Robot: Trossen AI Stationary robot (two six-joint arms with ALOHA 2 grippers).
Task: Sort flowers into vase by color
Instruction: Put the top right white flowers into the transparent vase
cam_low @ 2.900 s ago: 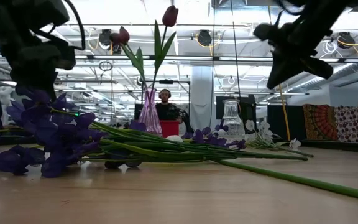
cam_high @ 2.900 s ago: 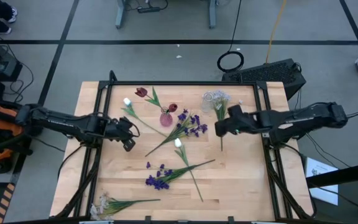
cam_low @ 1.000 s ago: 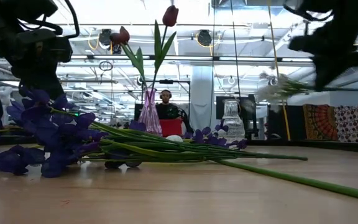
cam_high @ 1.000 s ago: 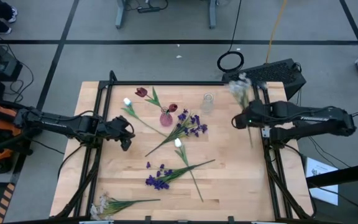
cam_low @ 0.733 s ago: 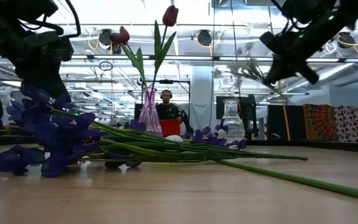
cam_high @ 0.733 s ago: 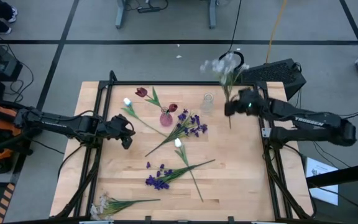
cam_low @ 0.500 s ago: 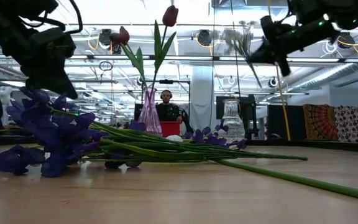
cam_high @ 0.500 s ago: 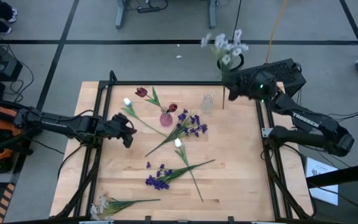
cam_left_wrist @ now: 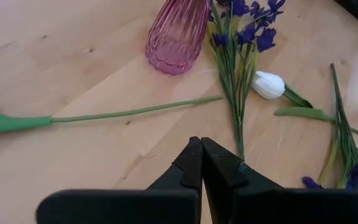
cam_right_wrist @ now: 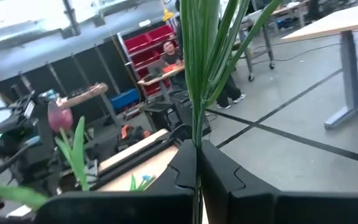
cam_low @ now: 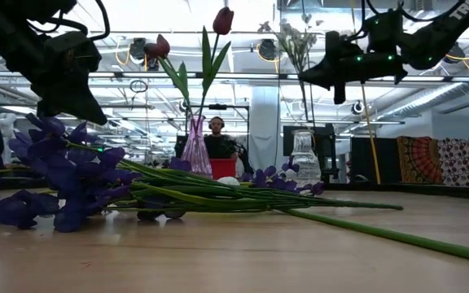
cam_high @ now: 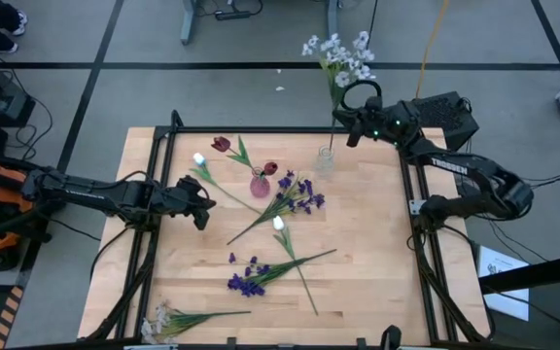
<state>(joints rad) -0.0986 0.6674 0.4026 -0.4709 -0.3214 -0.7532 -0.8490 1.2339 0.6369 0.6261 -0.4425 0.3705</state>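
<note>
Lifted upright over clear vase (cam_high: pixel 325 158): white-blossom spray (cam_high: pixel 337 56), thin green stem pinched in right tool (cam_high: pixel 350 136); left tool (cam_high: pixel 200 206) closed.

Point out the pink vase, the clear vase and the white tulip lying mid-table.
pink vase (cam_high: pixel 260 185): high view, on its body.
clear vase (cam_high: pixel 325 160): high view, on its rim.
white tulip (cam_left_wrist: pixel 269 84): left wrist view, on the blossom.

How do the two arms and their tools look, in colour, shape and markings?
Both arms are dark, slim and jointed. The right arm carries white lettering along its link and small green lights near the wrist. The left arm has an orange part at its base and black cables beside it. Each tool, left tool and right tool, ends in two black, tapering fingers with notched inner edges.
</note>
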